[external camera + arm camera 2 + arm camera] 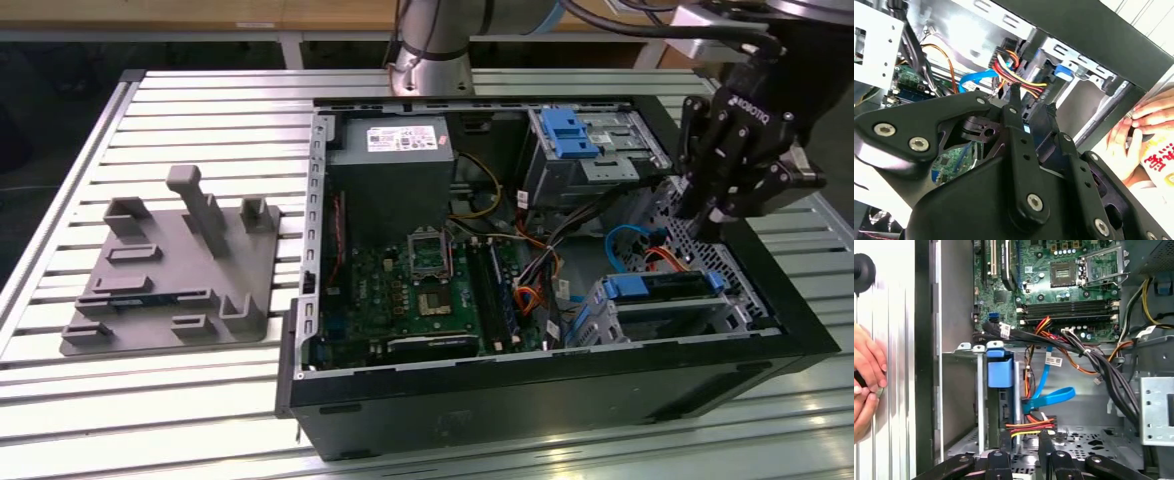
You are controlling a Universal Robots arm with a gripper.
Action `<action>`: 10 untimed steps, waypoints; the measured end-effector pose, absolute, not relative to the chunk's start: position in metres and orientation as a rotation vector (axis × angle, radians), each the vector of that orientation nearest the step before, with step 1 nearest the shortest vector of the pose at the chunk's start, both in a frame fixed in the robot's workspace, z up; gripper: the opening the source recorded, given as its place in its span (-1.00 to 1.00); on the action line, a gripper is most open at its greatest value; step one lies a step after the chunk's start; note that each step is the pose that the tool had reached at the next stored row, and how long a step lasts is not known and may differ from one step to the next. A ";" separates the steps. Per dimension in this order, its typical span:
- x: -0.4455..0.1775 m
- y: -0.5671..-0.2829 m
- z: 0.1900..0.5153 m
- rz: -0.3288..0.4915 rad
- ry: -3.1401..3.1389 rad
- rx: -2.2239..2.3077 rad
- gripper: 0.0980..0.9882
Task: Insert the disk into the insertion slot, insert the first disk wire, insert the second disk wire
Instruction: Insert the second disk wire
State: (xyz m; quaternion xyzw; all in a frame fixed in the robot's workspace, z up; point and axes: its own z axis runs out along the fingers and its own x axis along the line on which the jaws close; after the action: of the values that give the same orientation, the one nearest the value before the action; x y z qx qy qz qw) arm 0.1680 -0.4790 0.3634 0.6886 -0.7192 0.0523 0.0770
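- one claw, black, hangs inside the open computer case, on its right side.
- the claw is partly open, pinching nothing.
- in the first wrist view a red, yellow and black wire bundle lies just ahead of the claw.
- the disk, grey in its bright blue caddy, is seated in the insertion slot, the silver perforated cage at the near right corner of the case.
- the disk lies just on the near side of the claw and lower; the two are close but apart.
- a blue flat cable curls just left of the claw, on the far side of the disk.
- a taller grey bay with a blue tab stands at the far right of the case, beyond the claw.
- the green motherboard lies flat to the left of the insertion slot.
- a grey fixture sits on the slatted desk, well left of the case.
- a person's two hands are held together just outside the case wall.
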 end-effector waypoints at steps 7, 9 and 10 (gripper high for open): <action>0.164 -0.468 0.363 0.182 -2.137 2.049 -0.42; 0.162 -0.467 0.363 0.194 -2.115 2.050 -0.42; 0.162 -0.467 0.363 0.201 -2.102 2.054 -0.42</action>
State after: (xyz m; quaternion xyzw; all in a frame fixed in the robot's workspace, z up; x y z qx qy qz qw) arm 0.1619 -0.4672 0.3630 0.6939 -0.7102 0.0678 0.0977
